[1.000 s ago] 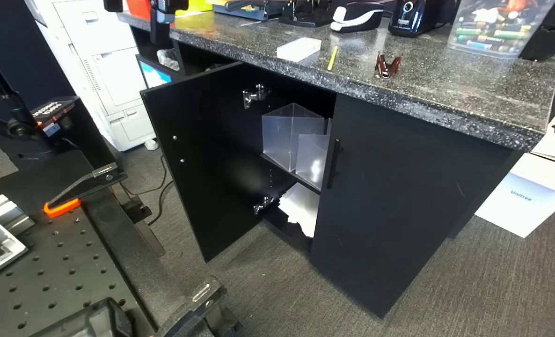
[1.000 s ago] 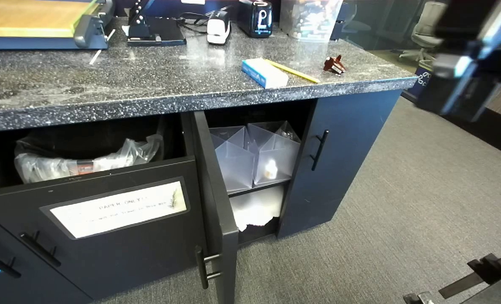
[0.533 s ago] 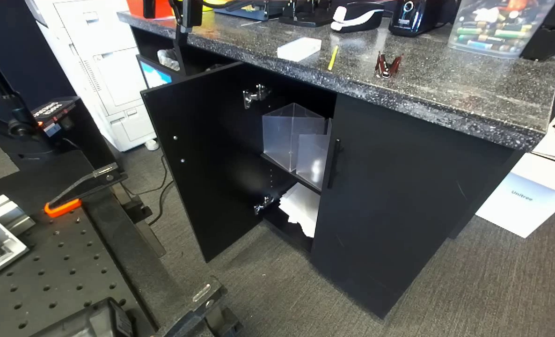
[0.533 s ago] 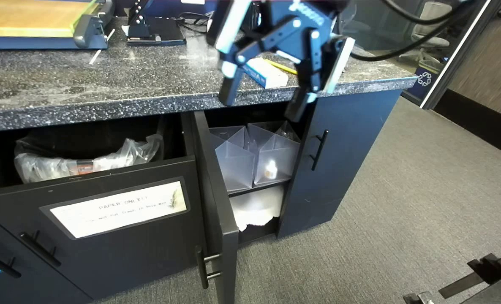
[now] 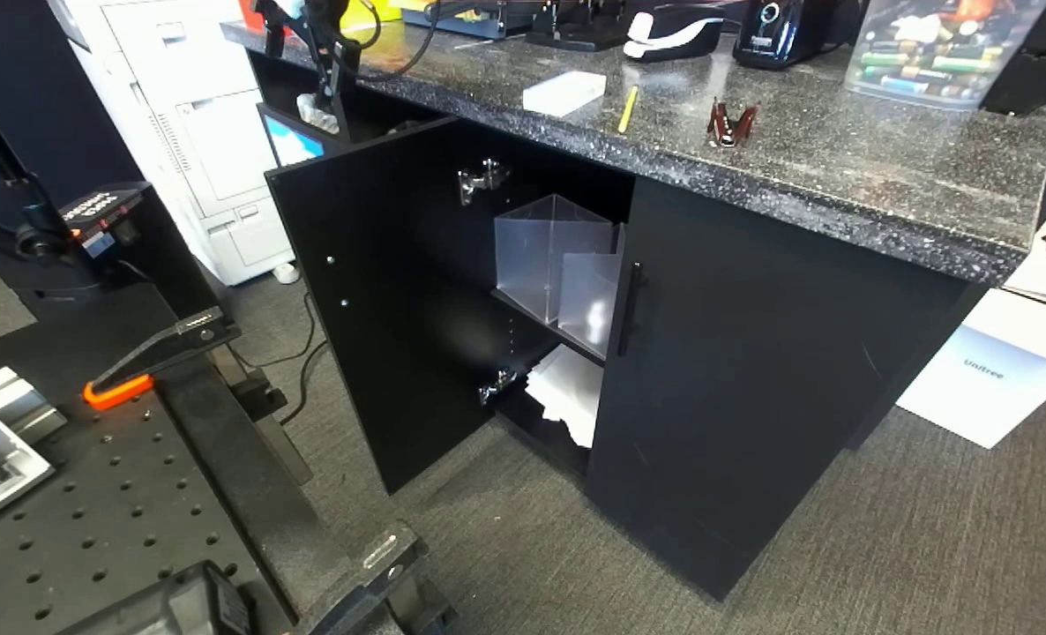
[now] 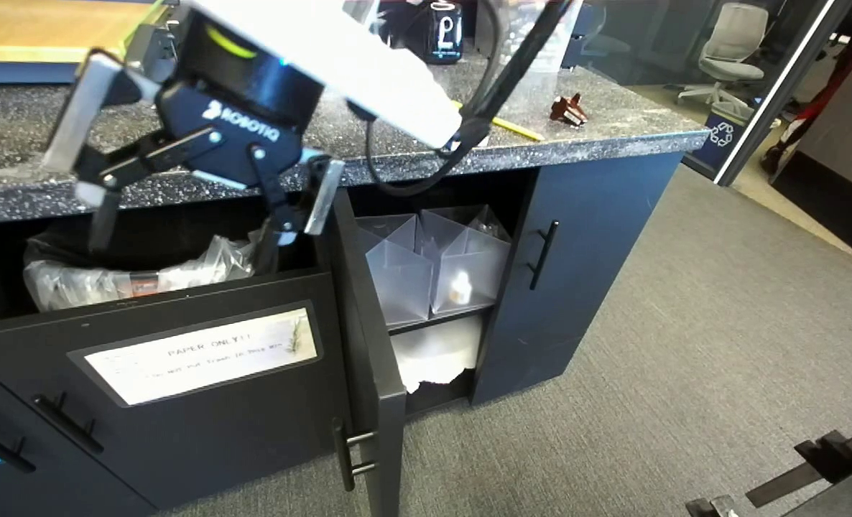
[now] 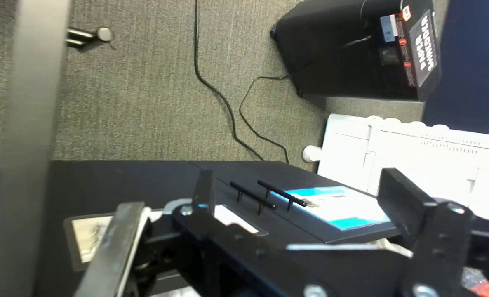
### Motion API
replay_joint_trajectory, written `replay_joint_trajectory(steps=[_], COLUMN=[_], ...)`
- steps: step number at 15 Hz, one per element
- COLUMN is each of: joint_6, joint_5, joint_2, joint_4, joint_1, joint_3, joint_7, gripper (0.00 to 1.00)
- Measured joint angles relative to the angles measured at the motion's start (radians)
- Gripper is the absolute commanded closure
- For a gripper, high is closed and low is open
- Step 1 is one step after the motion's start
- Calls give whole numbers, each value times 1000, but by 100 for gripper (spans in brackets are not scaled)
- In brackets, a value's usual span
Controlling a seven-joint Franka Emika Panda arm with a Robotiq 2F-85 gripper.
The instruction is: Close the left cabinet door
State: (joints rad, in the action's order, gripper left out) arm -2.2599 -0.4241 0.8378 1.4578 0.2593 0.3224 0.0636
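The black-and-silver two-fingered gripper, fingers spread around nothing, hangs near the outer face of the tall, flat, matte black door panel, which stands swung out from its black cabinet. That side likely suits pushing it shut without grasping.

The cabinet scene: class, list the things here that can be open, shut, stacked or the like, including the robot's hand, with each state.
Left cabinet door: standing open
Right cabinet door: shut
PAPER ONLY door: looks shut
Papers: stacked, edges uneven
Clear containers: side by side
Plastic liner: crumpled
Staple remover: open
Yellow pencil: lying flat
Hand: open, nothing gripped
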Motion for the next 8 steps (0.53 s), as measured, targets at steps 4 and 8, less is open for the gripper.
replay_joint_trajectory(steps=[4,8], joint_6=[0,-57], joint_5=[0,2], joint_2=[139,170], joint_4=[-125,-96], joint_1=[55,64], joint_3=[30,23], joint_7=[-3,-2], gripper=[0,0])
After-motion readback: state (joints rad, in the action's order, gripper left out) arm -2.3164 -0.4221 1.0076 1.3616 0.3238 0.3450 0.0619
